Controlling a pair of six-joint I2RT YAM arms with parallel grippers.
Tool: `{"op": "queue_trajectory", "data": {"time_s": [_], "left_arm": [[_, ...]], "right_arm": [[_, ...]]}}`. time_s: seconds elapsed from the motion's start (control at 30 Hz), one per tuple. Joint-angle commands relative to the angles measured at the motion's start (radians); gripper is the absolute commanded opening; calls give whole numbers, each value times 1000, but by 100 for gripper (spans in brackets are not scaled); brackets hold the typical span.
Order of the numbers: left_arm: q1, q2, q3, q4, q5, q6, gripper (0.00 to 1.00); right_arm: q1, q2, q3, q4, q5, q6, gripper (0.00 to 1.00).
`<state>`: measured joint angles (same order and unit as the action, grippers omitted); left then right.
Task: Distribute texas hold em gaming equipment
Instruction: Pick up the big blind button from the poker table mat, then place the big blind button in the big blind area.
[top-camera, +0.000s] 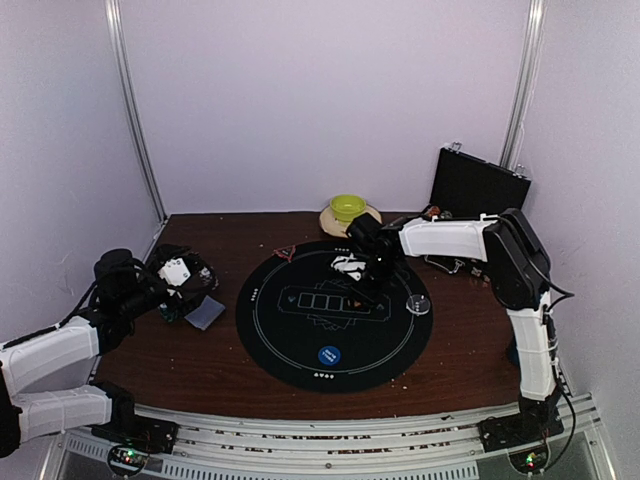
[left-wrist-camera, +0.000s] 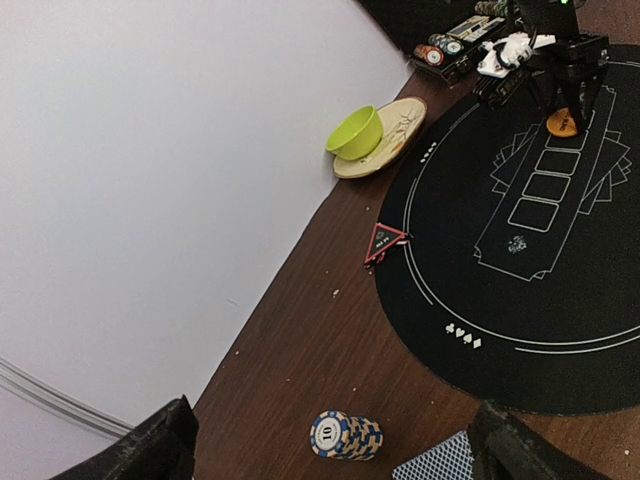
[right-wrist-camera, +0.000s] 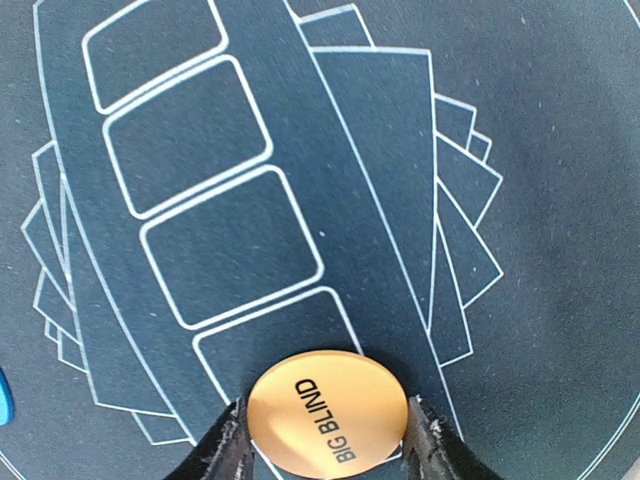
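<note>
While the right claw pinched the orange disc by its opposite edges over the end card outline of the black mat, bare mat lay open around it. The left claw hung spread wide above a chip stack and a card near the tabletop's left edge, close to the wall

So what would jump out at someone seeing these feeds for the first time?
First, the orange BIG BLIND disc at the bottom of the right wrist view, held edge to edge by the right gripper over the printed card boxes. Next, the round black mat in the middle of the top view, with a blue disc near its front edge. Last, the bright green bowl just beyond its far side.
</note>
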<state>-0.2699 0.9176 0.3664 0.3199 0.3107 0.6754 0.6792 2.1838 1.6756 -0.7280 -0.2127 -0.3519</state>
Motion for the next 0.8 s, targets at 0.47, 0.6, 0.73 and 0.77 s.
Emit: {"op": "queue_trajectory", "data": {"time_s": [0.47,0.6,0.73,0.77], "left_arm": [[7,-1,-11,14,2,13,98],[7,1,-12,17,1,15,98],[6,10,-11,19,-2,17,98],[6,12,-11,19,-4,18,98]], "right_arm": [[-18,89,319,78,188,34,48],[-31,156,417,91,206,37,47],[-42,211,465,114,217,41,47],[-45,221,467,126,219,44,47]]}}
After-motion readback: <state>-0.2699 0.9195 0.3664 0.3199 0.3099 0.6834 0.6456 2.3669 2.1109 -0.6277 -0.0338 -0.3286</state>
